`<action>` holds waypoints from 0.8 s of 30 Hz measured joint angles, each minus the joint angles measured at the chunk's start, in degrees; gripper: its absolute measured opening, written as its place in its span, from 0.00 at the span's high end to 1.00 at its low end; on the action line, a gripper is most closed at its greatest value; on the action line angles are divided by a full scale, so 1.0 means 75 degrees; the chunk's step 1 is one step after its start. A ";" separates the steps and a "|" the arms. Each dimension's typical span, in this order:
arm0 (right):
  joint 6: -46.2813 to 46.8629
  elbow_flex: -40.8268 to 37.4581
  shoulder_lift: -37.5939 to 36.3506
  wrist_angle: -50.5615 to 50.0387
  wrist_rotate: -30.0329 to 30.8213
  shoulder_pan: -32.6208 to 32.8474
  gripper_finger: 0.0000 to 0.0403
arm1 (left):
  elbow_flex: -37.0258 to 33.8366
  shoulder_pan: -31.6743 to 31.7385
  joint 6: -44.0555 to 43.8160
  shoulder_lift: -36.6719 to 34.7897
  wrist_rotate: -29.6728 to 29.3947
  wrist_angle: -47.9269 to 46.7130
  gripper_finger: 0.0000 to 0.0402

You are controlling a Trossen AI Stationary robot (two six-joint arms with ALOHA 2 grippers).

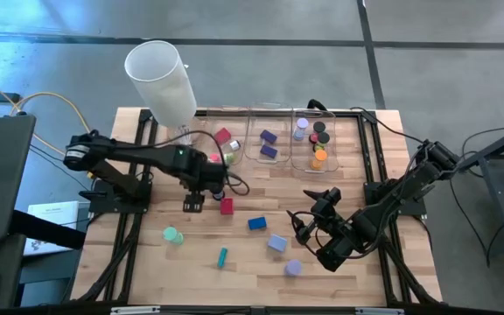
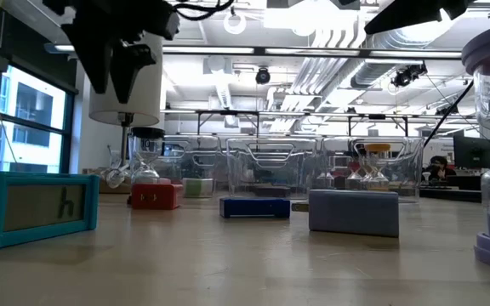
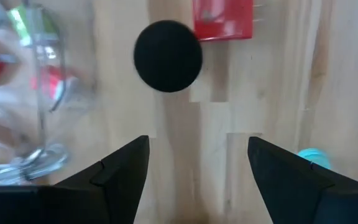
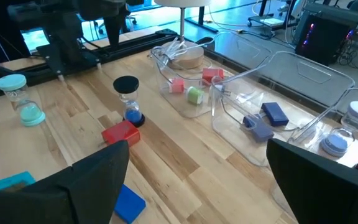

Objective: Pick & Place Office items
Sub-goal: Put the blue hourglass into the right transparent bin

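Observation:
Small coloured pieces lie on the wooden table: a red block (image 1: pixel 227 206), a blue block (image 1: pixel 256 224), a lavender block (image 1: pixel 276 243), a lavender roll (image 1: pixel 293 268), a teal stick (image 1: pixel 222 256) and a green-topped piece (image 1: pixel 172 234). A black-topped, hourglass-like piece (image 4: pixel 127 99) stands upright beside the red block (image 4: pixel 120 132). My left gripper (image 1: pixel 192 204) is open above the table; its wrist view shows the black top (image 3: pixel 168 56) and the red block (image 3: pixel 222 18) ahead of it (image 3: pixel 197 162). My right gripper (image 1: pixel 307 226) is open over the table's right half, touching nothing (image 4: pixel 197 186).
Three clear bins (image 1: pixel 268 140) stand side by side along the far edge and hold more pieces: red and green ones in the left bin (image 4: pixel 188 93), purple blocks in the middle, round rolls (image 1: pixel 318 140) in the right. A tall white cylinder (image 1: pixel 160 79) rises at the far left corner.

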 joint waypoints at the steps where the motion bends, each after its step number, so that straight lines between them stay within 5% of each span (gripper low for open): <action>1: 0.0000 0.0000 0.0000 0.0002 0.0018 0.0000 0.08 | 0.0000 -0.0077 -0.0007 -0.0006 -0.0135 -0.0012 0.34; 12: 0.0000 0.0000 0.0000 0.0031 0.0009 -0.0247 0.08 | 0.0006 -0.0807 0.1599 0.0114 -0.0545 0.0626 0.34; 24: 0.0000 0.0000 0.0000 0.0183 -0.0352 -0.0353 0.08 | -0.0029 -0.0464 0.2546 0.0734 -0.0854 0.0999 0.34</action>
